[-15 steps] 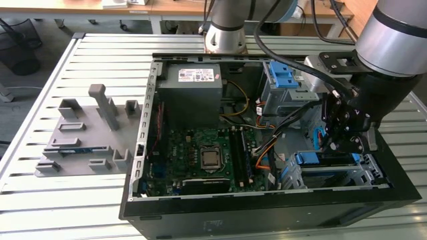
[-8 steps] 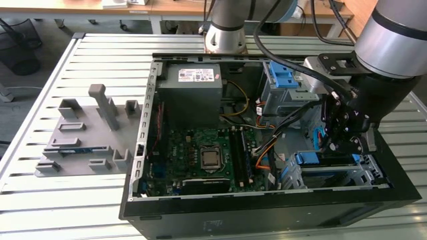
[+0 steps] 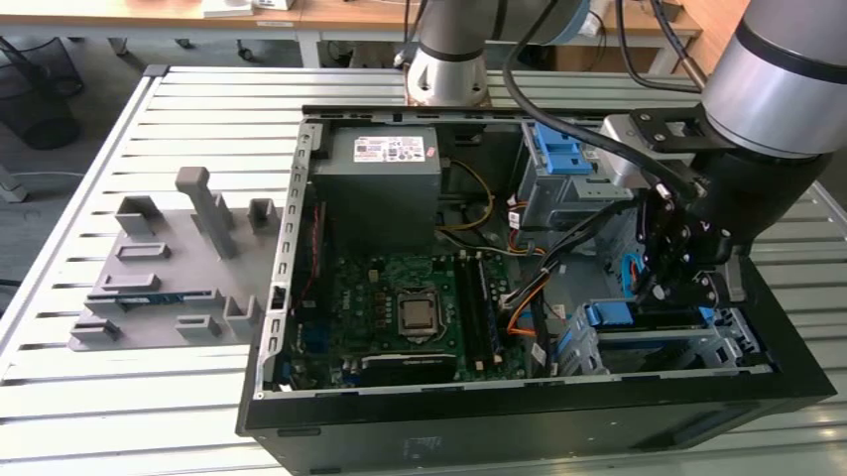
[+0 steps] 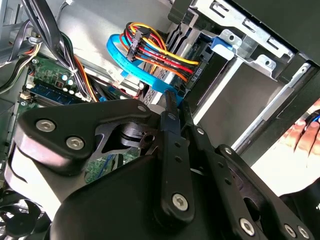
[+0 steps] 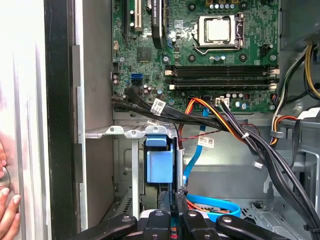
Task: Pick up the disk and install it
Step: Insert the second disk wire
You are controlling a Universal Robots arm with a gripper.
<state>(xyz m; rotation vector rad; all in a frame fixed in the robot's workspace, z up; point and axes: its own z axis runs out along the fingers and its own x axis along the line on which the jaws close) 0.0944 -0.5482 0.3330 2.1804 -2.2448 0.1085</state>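
Casework first, in the exterior view: an open black computer case lies on a slatted table, holding a green motherboard, a grey power-supply box at its far end and a metal drive cage at its near corner on the exterior view's right. The disk sits in that cage. Its blue carrier end faces the exterior view's left, and its long axis seems to run left to right along the near wall. A grey slotted fixture stands on the table to the exterior view's left of the case. The arm comes in from the far right and bends steeply down, so the gripper hangs inside the case over the cage, just right of the blue end. In the second wrist view the gripper points its two long black fingers at a bundle of red, yellow and orange wires with a blue flat cable beside it. The fingers are drawn close together with a thin gap between the tips. A person's hand rests outside the case wall. In the first wrist view the disk stands on edge in the cage, its blue frame facing the camera. The gripper is just beside its lower edge, tips together. Whether they touch it cannot be told. Fingertips of the hand show outside the case.
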